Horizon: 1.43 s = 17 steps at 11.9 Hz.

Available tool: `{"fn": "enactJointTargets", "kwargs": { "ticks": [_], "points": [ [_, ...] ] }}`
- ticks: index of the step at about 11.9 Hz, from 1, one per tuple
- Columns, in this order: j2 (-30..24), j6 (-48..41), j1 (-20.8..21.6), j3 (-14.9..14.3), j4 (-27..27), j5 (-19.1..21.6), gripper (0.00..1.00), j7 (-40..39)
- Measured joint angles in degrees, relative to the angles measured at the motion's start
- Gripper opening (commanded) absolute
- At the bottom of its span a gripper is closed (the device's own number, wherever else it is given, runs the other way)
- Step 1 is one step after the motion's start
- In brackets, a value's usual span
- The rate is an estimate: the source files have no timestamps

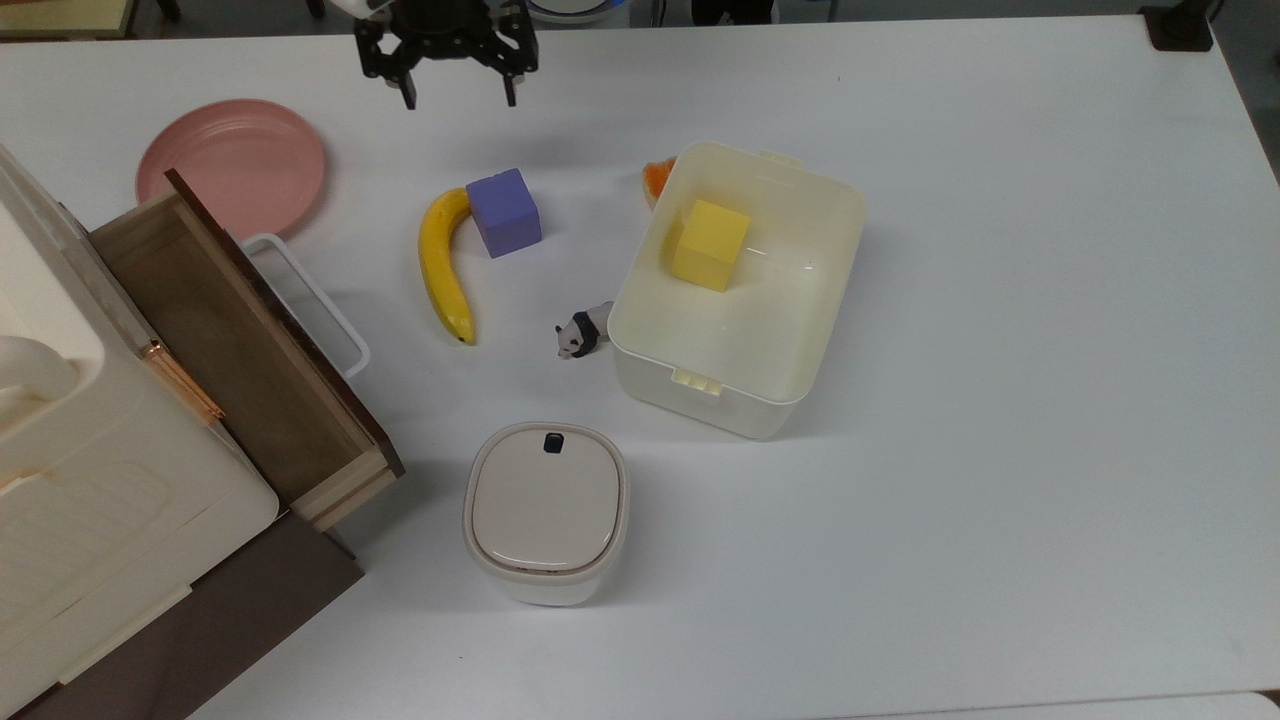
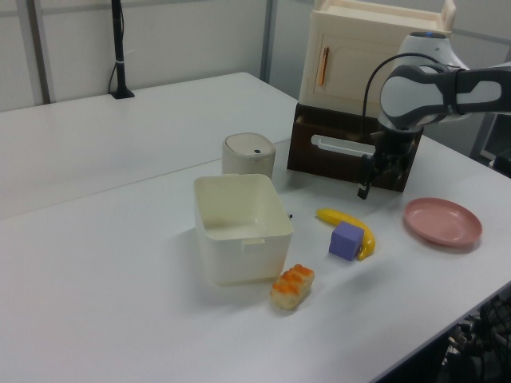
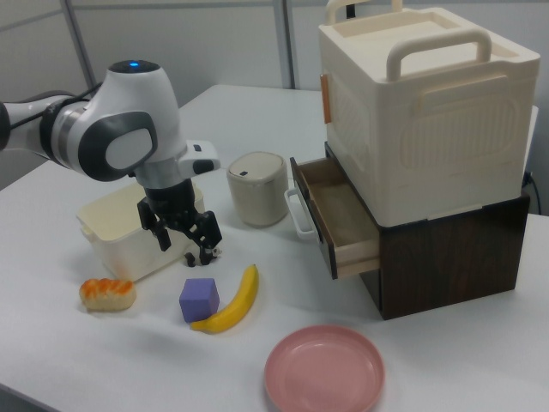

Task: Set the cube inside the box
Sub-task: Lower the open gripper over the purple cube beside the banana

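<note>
The purple-blue cube (image 1: 503, 212) rests on the white table, touching the upper end of a banana (image 1: 443, 265). It also shows in the left view (image 2: 346, 240) and the right view (image 3: 199, 299). The cream box (image 1: 765, 335) stands apart, to the top view's right of the cube, with a yellow cube (image 1: 711, 244) inside it. My gripper (image 1: 457, 98) hangs open and empty above the table, toward the top view's upper left of the cube. In the right view the gripper (image 3: 184, 247) sits just above and behind the cube, in front of the box (image 3: 111, 225).
A pink plate (image 1: 232, 165), an open wooden drawer (image 1: 235, 345) under a cream case, a lidded white container (image 1: 545, 510), a small panda figure (image 1: 582, 333) and an orange-topped sushi piece (image 2: 292, 286) by the box share the table. The table's right third in the top view is bare.
</note>
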Motion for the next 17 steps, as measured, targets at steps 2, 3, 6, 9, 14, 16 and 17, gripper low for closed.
{"fn": "enactJointTargets", "kwargs": {
  "ticks": [2,3,6,9,14,16,17],
  "points": [
    [0.03,0.07,-1.11,-1.13,-0.28,-0.02,1.0,-2.25],
    [0.23,1.48,-2.17,-1.14,-0.52,-0.02,1.0,-3.24],
    [2.64,4.26,-2.3,-0.94,-1.23,-0.02,1.0,-3.59],
    [4.14,4.53,-1.72,-0.38,-1.16,-1.88,1.0,-5.96],
    [5.33,4.56,0.09,0.7,-1.0,-4.09,1.0,-18.89],
    [6.44,4.57,0.25,3.13,-0.99,-4.09,1.0,-18.95],
    [7.01,4.65,0.29,3.92,-0.99,-4.04,1.0,-18.71]
  ]
}}
